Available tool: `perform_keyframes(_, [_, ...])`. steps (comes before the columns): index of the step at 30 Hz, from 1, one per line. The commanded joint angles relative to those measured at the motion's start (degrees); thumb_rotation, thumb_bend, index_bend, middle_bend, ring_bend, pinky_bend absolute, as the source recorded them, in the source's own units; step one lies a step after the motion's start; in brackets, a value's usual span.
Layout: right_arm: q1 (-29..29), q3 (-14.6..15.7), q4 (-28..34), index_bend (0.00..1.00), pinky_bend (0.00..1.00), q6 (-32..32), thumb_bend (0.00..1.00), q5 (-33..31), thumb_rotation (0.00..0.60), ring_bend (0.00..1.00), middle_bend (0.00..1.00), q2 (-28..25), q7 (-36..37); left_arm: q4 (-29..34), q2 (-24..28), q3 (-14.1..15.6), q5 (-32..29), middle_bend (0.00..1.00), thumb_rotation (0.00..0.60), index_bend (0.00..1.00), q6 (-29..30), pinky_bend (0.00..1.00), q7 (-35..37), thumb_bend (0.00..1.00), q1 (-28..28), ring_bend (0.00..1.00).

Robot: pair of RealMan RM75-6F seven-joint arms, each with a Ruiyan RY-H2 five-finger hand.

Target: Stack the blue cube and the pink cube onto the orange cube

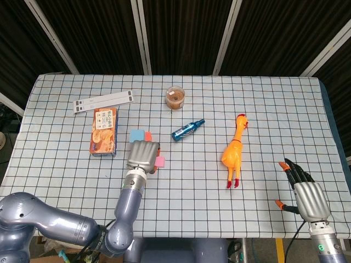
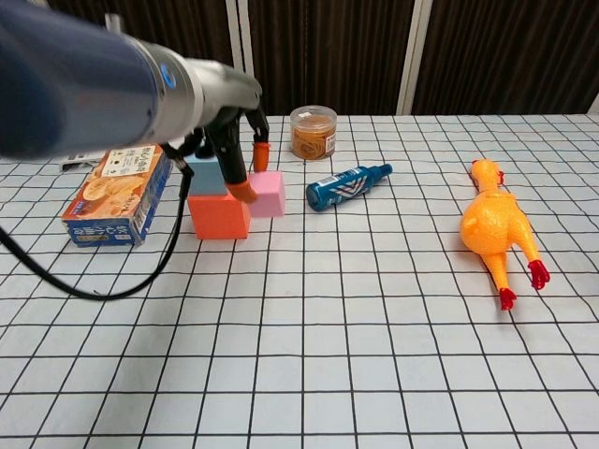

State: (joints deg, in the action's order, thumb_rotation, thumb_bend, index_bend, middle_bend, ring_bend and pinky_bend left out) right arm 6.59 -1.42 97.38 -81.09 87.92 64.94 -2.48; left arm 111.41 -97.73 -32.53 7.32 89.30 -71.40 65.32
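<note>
The blue cube (image 1: 136, 135) (image 2: 203, 175) sits on the orange cube (image 2: 218, 215), left of the table's middle. In the head view my left hand (image 1: 142, 157) (image 2: 231, 131) covers most of the orange cube. That hand pinches the pink cube (image 1: 160, 161) (image 2: 269, 194) between orange-tipped fingers (image 2: 245, 192) and holds it above the table, just right of the stack and about level with the blue cube. My right hand (image 1: 307, 194) hovers over the table's front right edge, its fingers spread and holding nothing.
A cracker box (image 1: 104, 131) (image 2: 117, 192) lies left of the stack, and a white strip (image 1: 104, 102) behind it. A blue bottle (image 1: 187, 130) (image 2: 348, 185), a snack jar (image 1: 175, 97) (image 2: 313, 132) and a rubber chicken (image 1: 234, 153) (image 2: 496, 229) lie to the right.
</note>
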Motion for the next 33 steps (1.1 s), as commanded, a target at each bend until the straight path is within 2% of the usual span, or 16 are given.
perform_keyframes(1, [0.0, 0.0, 0.1, 0.11, 0.25, -0.1, 0.16, 0.0, 0.600, 0.13, 0.07, 0.0, -0.1, 2.4, 3.8, -4.4, -2.9, 1.00, 0.600, 0.48, 2.0, 0.79, -0.6, 0.33, 0.8, 0.81])
perform_keyframes(10, [0.0, 0.0, 0.0, 0.11, 0.25, 0.1, 0.16, -0.1, 0.600, 0.13, 0.07, 0.1, -0.3, 3.1, 9.3, -6.1, -6.5, 1.00, 0.600, 0.48, 3.9, 0.79, -2.8, 0.33, 1.9, 0.81])
perform_keyframes(24, [0.3, 0.0, -0.6, 0.11, 0.25, 1.3, 0.16, -1.3, 0.600, 0.13, 0.07, 0.9, -1.4, -4.1, 11.1, -1.2, -6.5, 1.00, 0.600, 0.48, -0.1, 0.78, -2.5, 0.33, 2.9, 0.81])
perform_keyframes(33, [0.3, -0.1, -0.7, 0.11, 0.25, 1.3, 0.16, -1.4, 0.600, 0.13, 0.07, 1.0, -1.6, -7.8, 11.1, 0.1, -6.4, 1.00, 0.600, 0.48, -3.2, 0.78, 0.2, 0.33, 2.4, 0.81])
